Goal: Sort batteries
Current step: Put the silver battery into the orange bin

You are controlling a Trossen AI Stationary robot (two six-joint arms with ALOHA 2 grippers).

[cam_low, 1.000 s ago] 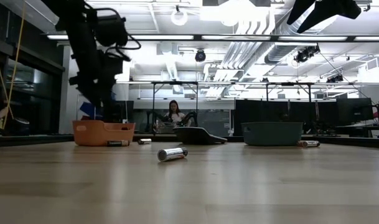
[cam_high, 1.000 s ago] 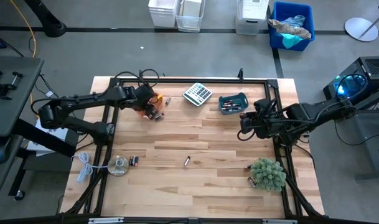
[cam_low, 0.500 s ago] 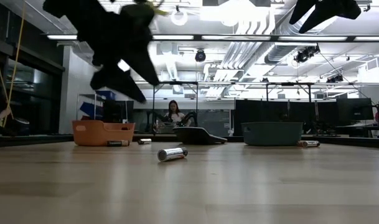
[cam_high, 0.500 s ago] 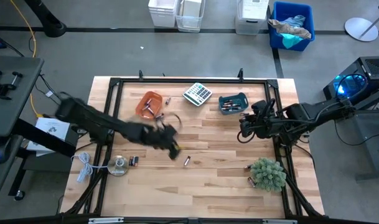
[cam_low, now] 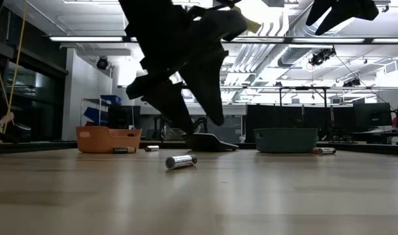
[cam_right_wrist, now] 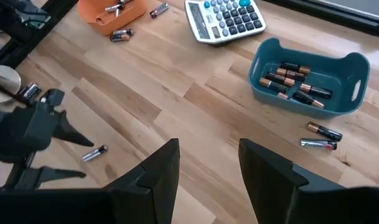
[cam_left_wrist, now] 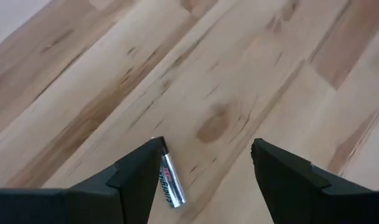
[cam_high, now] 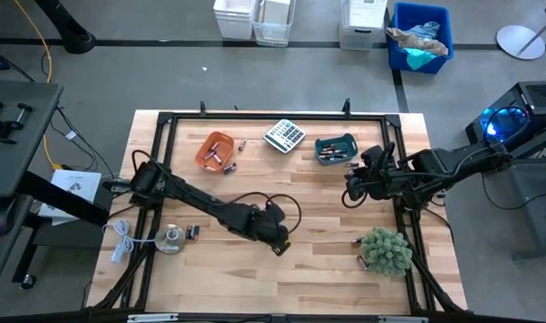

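Note:
My left gripper is open and hovers over the middle of the table, above a lone silvery battery lying on its side on the wood. In the left wrist view that battery shows just beside one fingertip of the gripper. The arm hides it in the high view. An orange bowl and a teal bowl at the far side hold more batteries. My right gripper waits open in the air near the teal bowl.
A grey calculator lies between the bowls. Loose batteries lie beside the orange bowl, beside the teal bowl, by the green plant and by the round disc object. A white cable lies at the left edge.
My left arm has swung fast from over the orange bowl toward the table's near right, across the middle, and now hangs above the lone battery. The battery has stayed where it was.

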